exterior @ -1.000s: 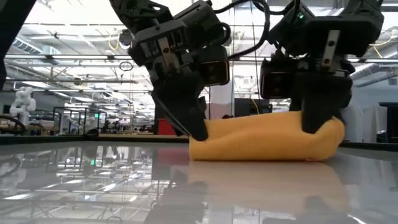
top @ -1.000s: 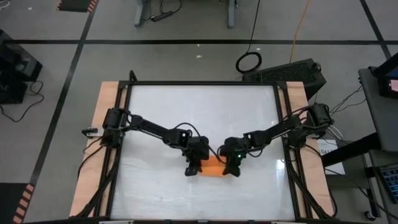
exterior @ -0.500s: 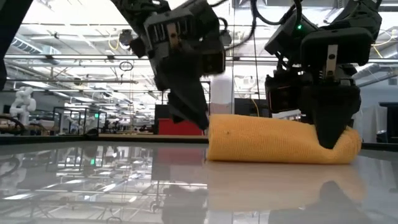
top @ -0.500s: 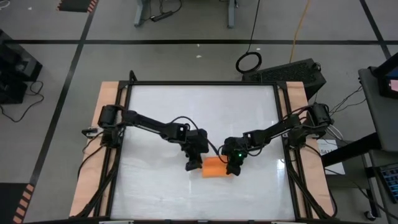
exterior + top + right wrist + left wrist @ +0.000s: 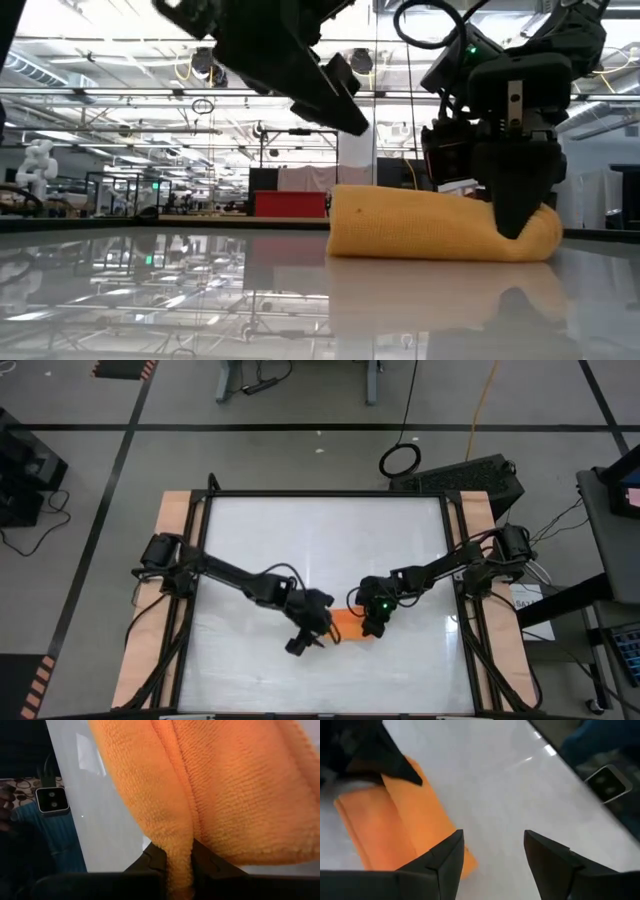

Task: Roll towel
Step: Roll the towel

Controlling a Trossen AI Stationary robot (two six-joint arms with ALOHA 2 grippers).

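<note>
Your right gripper [image 5: 517,225] pinches the rolled towel [image 5: 430,222]; your left gripper [image 5: 305,643] hangs spread, clear of it.

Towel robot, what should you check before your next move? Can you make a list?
1. Towel is rolled up on the table: ok.
2. Right gripper pinches one end of the towel: ok.
3. Left gripper has let go, open and lifted off the towel: ok.
4. Other end of the roll is held: not ok, it lies free.
5. Roll is tight all the way through: cannot tell.
</note>
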